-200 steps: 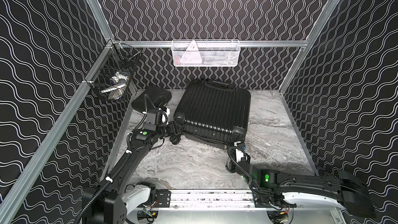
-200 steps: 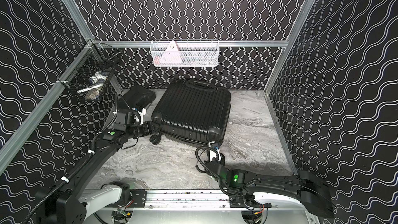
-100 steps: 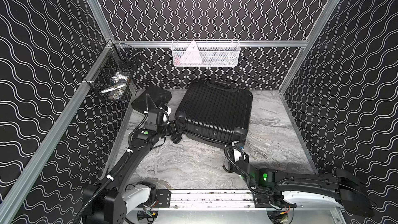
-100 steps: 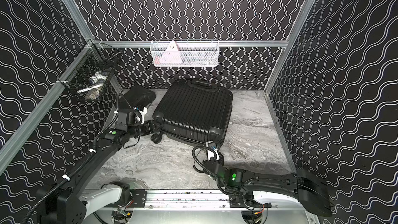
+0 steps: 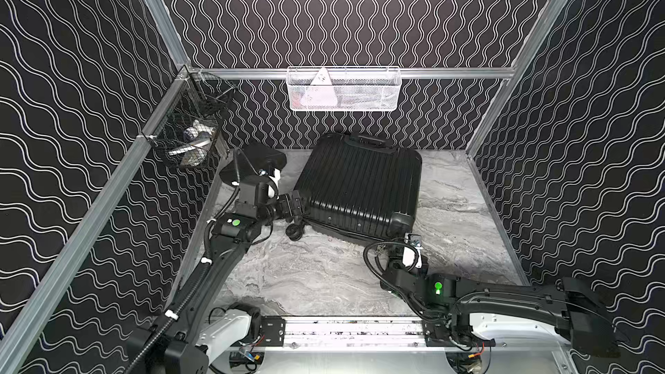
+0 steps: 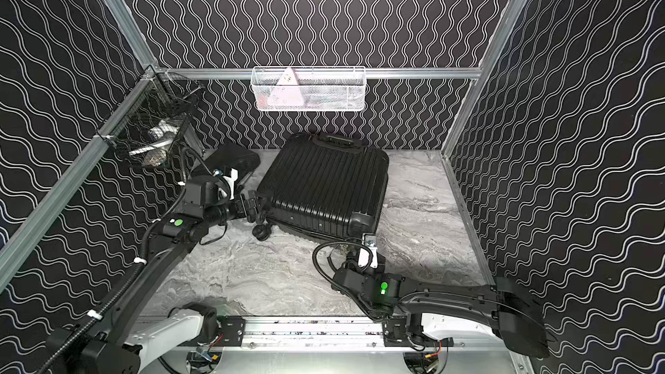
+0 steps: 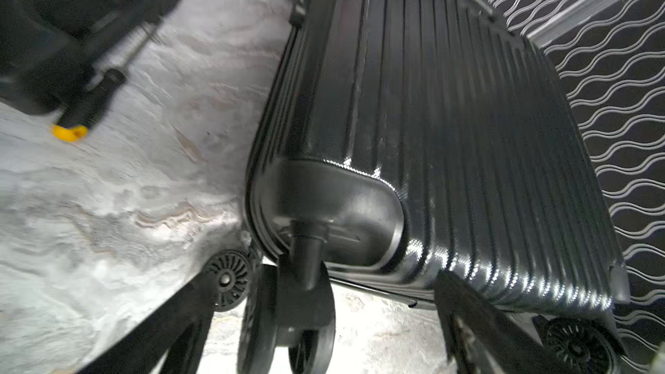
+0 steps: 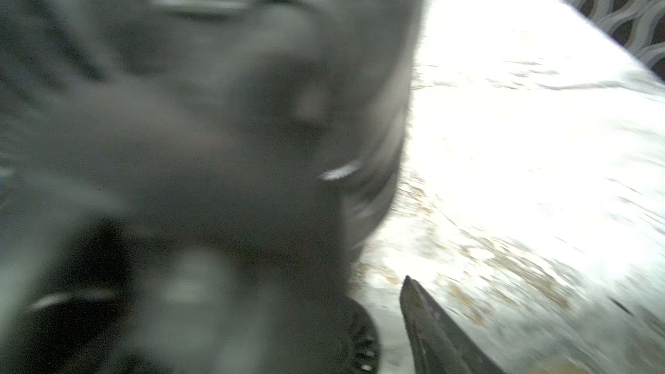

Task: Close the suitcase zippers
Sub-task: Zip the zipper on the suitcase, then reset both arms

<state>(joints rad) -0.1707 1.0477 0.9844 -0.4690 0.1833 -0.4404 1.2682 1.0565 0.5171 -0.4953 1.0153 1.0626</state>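
The black ribbed suitcase (image 5: 360, 181) (image 6: 324, 181) lies flat at the back middle of the table, its shells together and its handle toward the back wall. Its zip track (image 7: 268, 138) runs along the side seam; I cannot make out the pulls. My left gripper (image 5: 297, 206) (image 7: 316, 336) is open at the near left corner, its fingers wide on either side of a wheel (image 7: 288, 318) without touching it. My right gripper (image 5: 405, 242) sits at the near right corner, mostly under its camera. The right wrist view is blurred: one finger (image 8: 431, 336) stands off to the side of a wheel (image 8: 360, 347), so the gripper looks open and holds nothing.
A smaller flat black case (image 5: 252, 163) lies at the back left beside my left arm. A black wire basket (image 5: 187, 134) hangs on the left wall and a white mesh basket (image 5: 343, 89) on the back wall. A yellow-tipped tool (image 7: 70, 131) lies on the marble.
Both grippers have gone from shut to open at the suitcase's near corners. The suitcase has slid slightly to the right, and the right gripper has shifted with it.
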